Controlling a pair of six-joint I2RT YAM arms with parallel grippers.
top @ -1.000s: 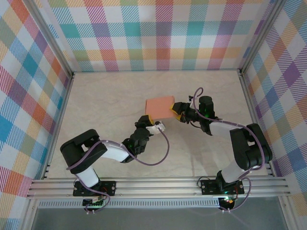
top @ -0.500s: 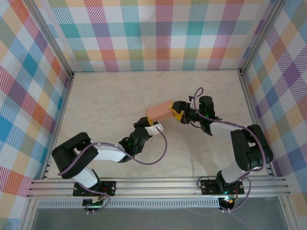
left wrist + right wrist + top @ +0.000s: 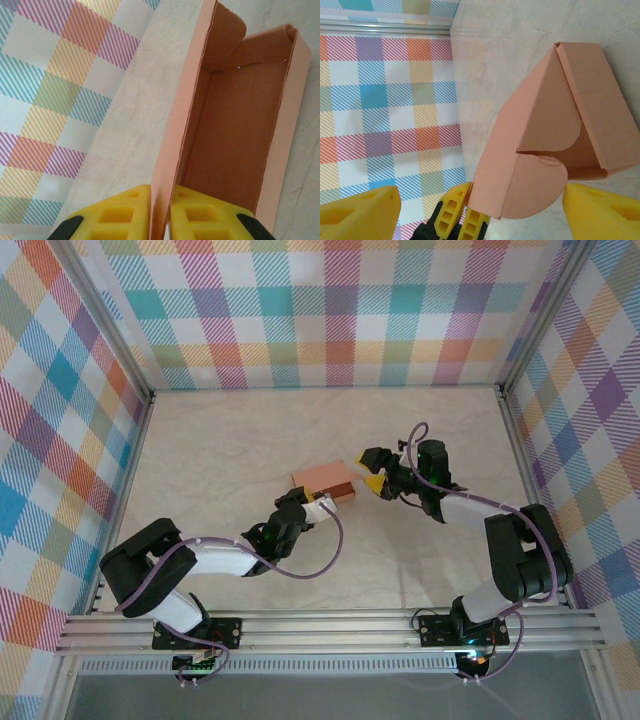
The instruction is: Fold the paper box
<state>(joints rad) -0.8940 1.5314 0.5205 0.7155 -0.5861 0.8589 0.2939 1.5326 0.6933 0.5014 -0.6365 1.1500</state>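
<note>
While left hand [image 3: 160, 202] pinches one wall of the paper box [image 3: 322, 483] at table [image 3: 220, 440] centre | right hand [image 3: 372, 470] spread wide beside its end, holding nothing | risk: one-sided pinch may let thin card twist, folds spring open

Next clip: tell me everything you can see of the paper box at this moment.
The paper box is thin salmon-orange card, half-formed: an open rectangular tray with upright long walls, a browner inside and rounded flaps overlapping at one end. It sits mid-table; whether it rests on the table cannot be told. The left gripper pinches one long wall at its edge. The open right gripper stands beside it, apart.
</note>
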